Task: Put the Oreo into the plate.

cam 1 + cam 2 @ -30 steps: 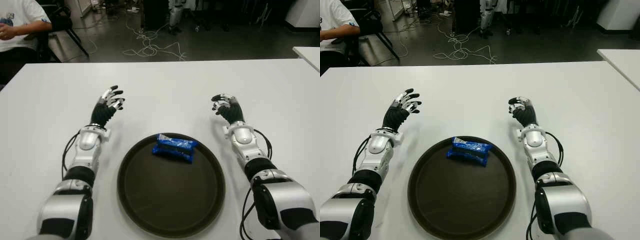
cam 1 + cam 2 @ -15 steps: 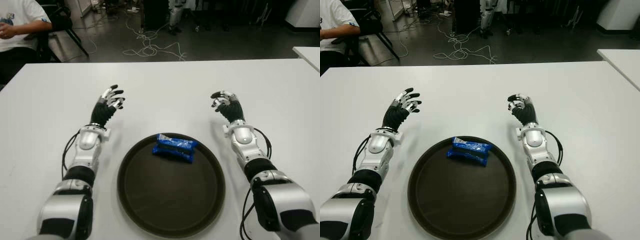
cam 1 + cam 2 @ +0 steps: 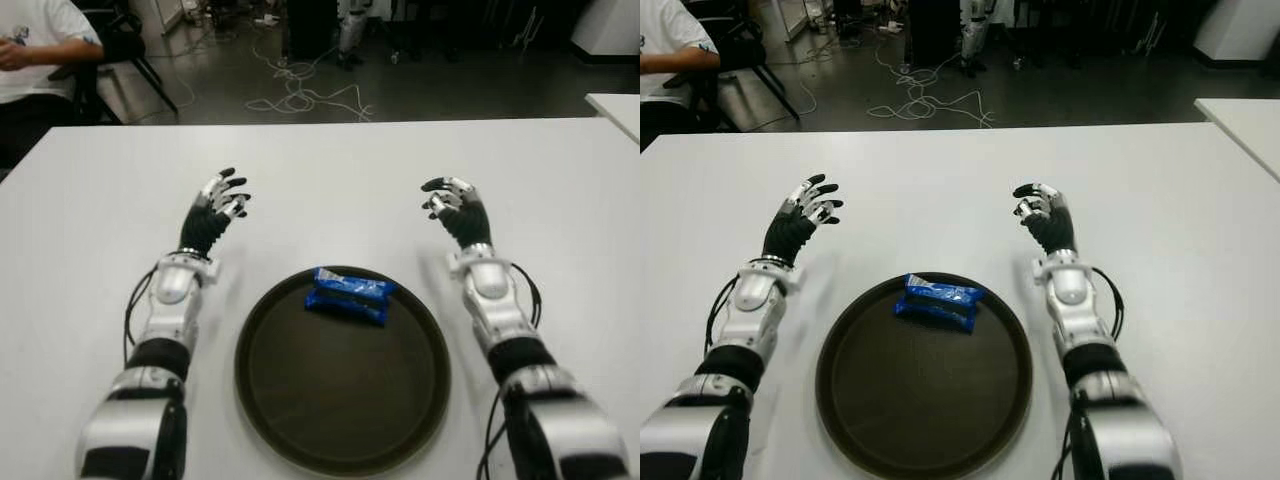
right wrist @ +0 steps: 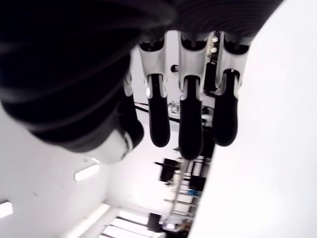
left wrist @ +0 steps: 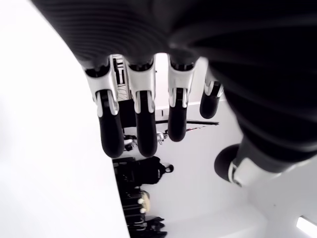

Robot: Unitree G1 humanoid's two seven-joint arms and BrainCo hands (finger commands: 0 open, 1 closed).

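**Oreo pack in the tray, both hands empty**

The blue Oreo pack lies inside the dark round plate, on its far part, close to the far rim and about on the plate's middle line. The plate sits on the white table, near the robot, between its two forearms.

The left hand shows to the left of the plate and farther out, apart from it. Its fingers are spread and hold nothing. The right hand shows to the right of the plate, also farther out and apart from it. Its fingers are loosely extended, slightly curved, with nothing between them. Neither hand touches the Oreo pack or the plate.

Beyond the table's far edge, cables lie on the dark floor, and a person in a white shirt sits at the far left.
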